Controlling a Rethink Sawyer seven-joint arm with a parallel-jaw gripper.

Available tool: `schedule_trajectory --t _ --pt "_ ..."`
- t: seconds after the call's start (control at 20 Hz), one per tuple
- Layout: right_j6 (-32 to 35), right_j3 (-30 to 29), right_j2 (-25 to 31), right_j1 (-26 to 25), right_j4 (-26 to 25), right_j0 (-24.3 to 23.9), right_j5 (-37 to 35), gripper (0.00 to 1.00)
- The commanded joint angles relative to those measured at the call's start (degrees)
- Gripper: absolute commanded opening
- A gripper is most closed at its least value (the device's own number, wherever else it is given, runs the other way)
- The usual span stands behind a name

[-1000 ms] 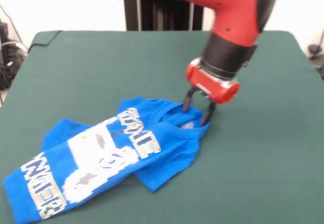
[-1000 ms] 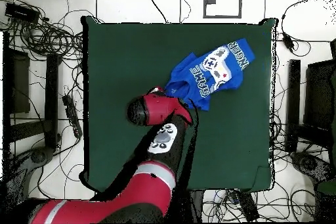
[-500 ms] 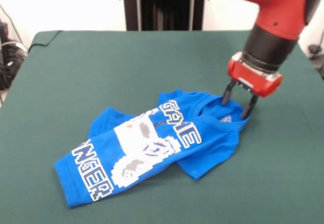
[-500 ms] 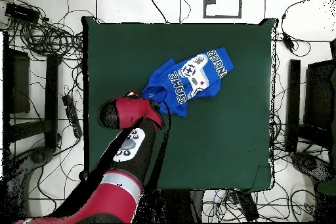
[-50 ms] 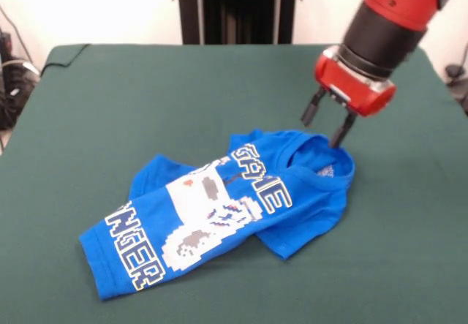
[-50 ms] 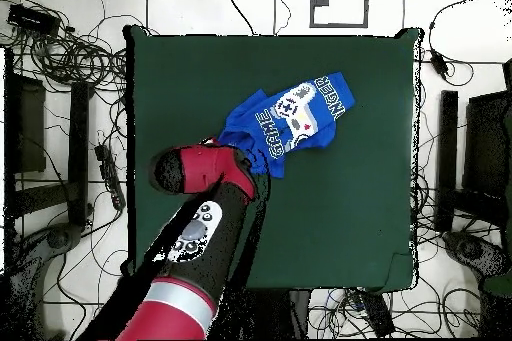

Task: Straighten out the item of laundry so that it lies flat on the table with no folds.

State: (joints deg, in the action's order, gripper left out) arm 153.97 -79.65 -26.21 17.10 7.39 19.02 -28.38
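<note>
The T-shirt (image 5: 219, 214) is seen lying rumpled on the green worktop (image 5: 146, 97), roughly midway across it, and well clear of every edge in the overhead view. It is not yet flat: the lower body is folded under on one side, a sleeve is tucked beneath the printed front, and the collar end is bunched into a raised ridge.

The claw (image 5: 325, 124) is held just above that collar end, its two dark fingers spread apart and nothing gripped between them. One fingertip (image 5: 337, 135) hangs just over the neckline; whether it touches the cloth cannot be told.

The shirt's long axis is seen to run diagonally, from the collar under the claw to the hem, which points toward the worktop's opposite side. In the overhead view the collar end (image 6: 232, 135) lies nearest the arm and the hem end (image 6: 335, 97) is farthest from it, up toward the far right corner. The whole garment therefore lies away from the claw along that single line, and any spreading pull would probably need to be made along or across that axis.
</note>
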Motion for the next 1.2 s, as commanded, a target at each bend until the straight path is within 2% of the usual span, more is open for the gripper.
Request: schedule_trajectory --t 0.05,0.35,0.75,0.9,1.1,1.2 --pt "-1.6 -2.0 2.7 4.3 -2.4 -4.3 -4.3 1.00" --pt "-3.5 0.4 3.2 5.5 -4.6 -6.9 -7.0 1.00" --pt "-5.2 4.1 3.5 1.6 -9.8 -11.8 -4.0 1.00" --pt "-5.2 4.5 4.7 0.1 -11.3 -13.9 -2.0 1.00" --pt "-6.7 3.9 9.9 -1.7 -11.6 -18.0 -0.5 1.00" --pt "-4.4 5.0 9.0 -3.9 -12.4 -17.5 0.5 1.00"
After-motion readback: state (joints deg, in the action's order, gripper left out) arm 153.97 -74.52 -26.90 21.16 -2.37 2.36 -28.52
